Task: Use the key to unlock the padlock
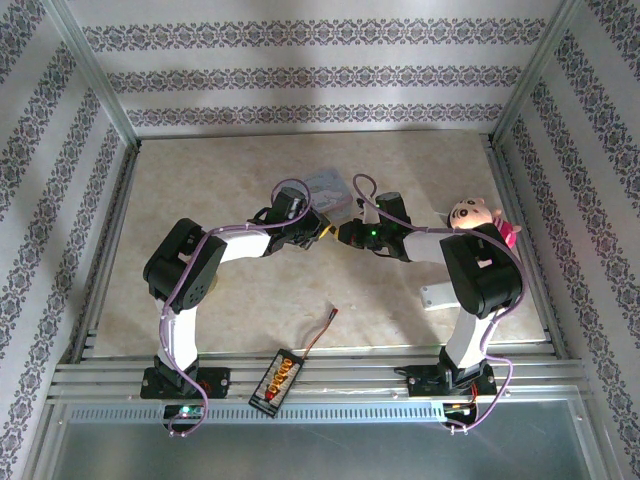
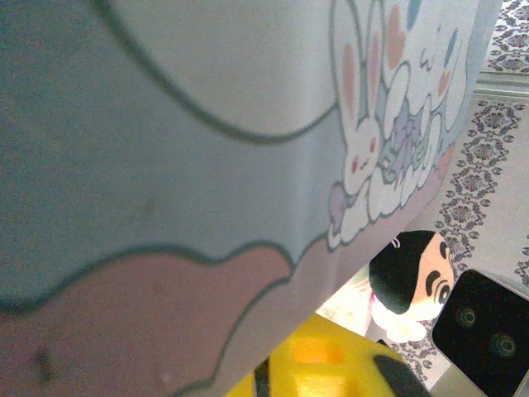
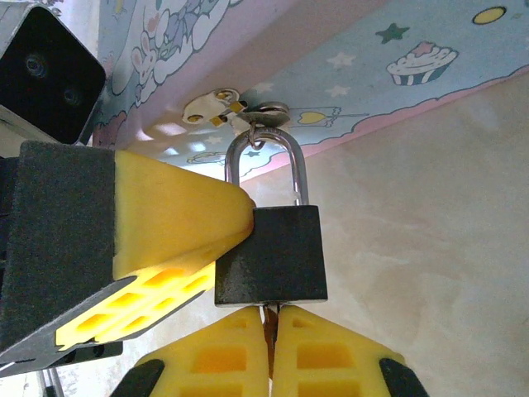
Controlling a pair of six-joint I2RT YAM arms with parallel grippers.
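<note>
A pale marble-patterned table [image 1: 250, 310] carries a pale-blue cartoon-printed tin [image 3: 397, 99], far of centre, and my two arms meet just on its near side. My left gripper [image 1: 322, 231] comes in from the left. One of its yellow fingers [image 3: 182, 223] presses the left side of the padlock [image 3: 271, 255]. I cannot tell whether its partner backs it from the other side, so I cannot tell if that gripper is clamped or merely leaning. My right gripper [image 3: 270, 324] sits directly under the padlock, its two pads pinched narrow on a thin sliver I take to be the key [image 3: 266, 318], which runs up into the padlock's underside. The padlock, small and dark grey, hangs by its thin shackle [image 3: 266, 165] from the tin's little hasp [image 3: 223, 103]. The main risk, as I judge it, is that turning the key twists the whole padlock instead of its cylinder, since one finger at its side may not brace it. The padlock could then swing on the hasp or drag the tin. A smaller risk is the slim key slipping or tilting between my pads and losing the turn.
</note>
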